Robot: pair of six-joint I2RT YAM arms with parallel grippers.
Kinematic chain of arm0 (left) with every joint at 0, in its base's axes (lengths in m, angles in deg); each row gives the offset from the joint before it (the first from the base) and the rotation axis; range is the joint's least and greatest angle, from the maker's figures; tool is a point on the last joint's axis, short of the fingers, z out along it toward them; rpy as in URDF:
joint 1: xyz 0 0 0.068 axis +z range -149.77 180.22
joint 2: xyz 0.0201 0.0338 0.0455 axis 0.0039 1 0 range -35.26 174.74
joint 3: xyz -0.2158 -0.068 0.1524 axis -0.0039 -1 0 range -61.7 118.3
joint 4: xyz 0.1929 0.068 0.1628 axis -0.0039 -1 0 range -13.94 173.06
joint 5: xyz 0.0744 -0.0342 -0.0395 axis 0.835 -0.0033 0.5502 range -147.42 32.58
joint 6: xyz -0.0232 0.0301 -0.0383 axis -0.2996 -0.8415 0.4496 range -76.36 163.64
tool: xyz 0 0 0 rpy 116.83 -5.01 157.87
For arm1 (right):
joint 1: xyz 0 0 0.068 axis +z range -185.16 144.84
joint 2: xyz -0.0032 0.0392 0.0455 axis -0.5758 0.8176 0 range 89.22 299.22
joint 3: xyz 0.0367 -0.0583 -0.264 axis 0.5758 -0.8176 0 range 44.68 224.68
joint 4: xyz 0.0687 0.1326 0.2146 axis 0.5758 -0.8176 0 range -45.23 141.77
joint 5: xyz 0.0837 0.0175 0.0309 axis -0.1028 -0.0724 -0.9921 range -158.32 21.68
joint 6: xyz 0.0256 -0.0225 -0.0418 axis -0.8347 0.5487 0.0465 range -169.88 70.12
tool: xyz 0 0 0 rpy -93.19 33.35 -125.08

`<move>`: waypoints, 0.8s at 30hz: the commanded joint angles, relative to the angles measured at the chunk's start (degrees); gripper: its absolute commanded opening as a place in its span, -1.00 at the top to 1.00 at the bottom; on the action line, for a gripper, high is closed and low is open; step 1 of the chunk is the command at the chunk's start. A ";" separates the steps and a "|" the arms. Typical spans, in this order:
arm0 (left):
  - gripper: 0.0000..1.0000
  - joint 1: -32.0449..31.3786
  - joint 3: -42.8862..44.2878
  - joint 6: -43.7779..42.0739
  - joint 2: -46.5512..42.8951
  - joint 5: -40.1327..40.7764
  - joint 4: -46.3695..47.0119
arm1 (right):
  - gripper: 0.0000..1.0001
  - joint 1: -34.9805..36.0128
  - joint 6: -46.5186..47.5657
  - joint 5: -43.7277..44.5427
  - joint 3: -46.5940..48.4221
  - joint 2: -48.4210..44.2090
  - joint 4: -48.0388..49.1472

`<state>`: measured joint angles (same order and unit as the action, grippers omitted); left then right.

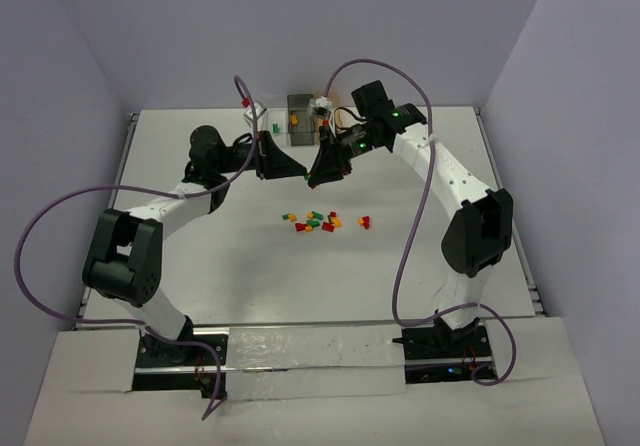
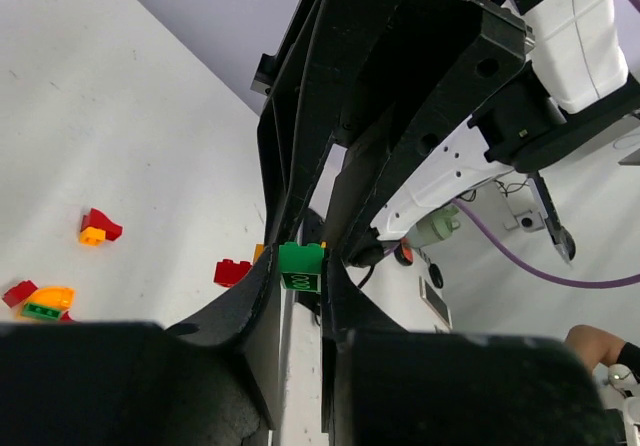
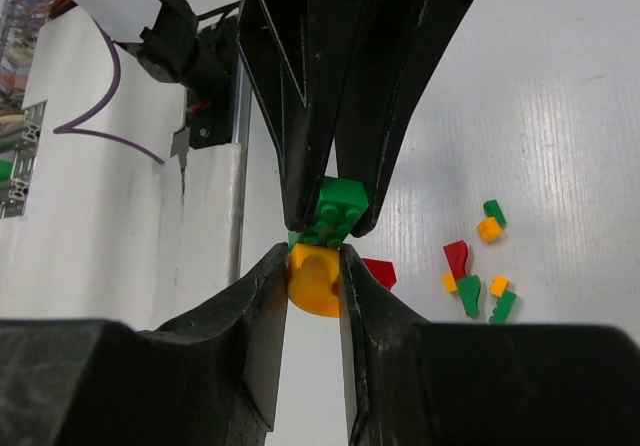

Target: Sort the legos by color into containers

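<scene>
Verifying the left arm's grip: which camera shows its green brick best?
Right wrist: the green brick shows its studs, pinched in the left gripper. Left wrist shows just one end face; from above it's too small to make out.

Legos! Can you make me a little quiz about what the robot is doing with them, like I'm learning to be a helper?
1. True or false: the left end effector is pinching a green lego.
2. Which colour is the piece that the right end effector grips? A red, B orange-yellow, C blue.
3. Fill in: the loose legos lie in a small heap on the ____.

Key
1. True.
2. B, an orange-yellow lego.
3. table.
</scene>
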<state>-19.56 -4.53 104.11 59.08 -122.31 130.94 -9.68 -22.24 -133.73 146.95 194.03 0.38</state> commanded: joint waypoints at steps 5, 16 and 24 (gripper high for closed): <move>1.00 5.01 -0.89 -3.42 -1.63 -0.47 -5.94 | 1.00 -1.27 -0.04 -0.01 -0.26 -4.17 1.30; 1.00 9.16 14.68 -43.35 -0.59 19.31 -41.39 | 1.00 -6.89 -2.41 -1.70 -0.12 -4.21 1.17; 1.00 8.20 32.82 -49.21 12.44 44.20 -44.77 | 1.00 -7.72 -20.43 7.60 -8.26 -8.88 20.27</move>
<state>-11.12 22.43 60.95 66.30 -92.90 89.62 -17.04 -32.78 -130.64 141.16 190.64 9.42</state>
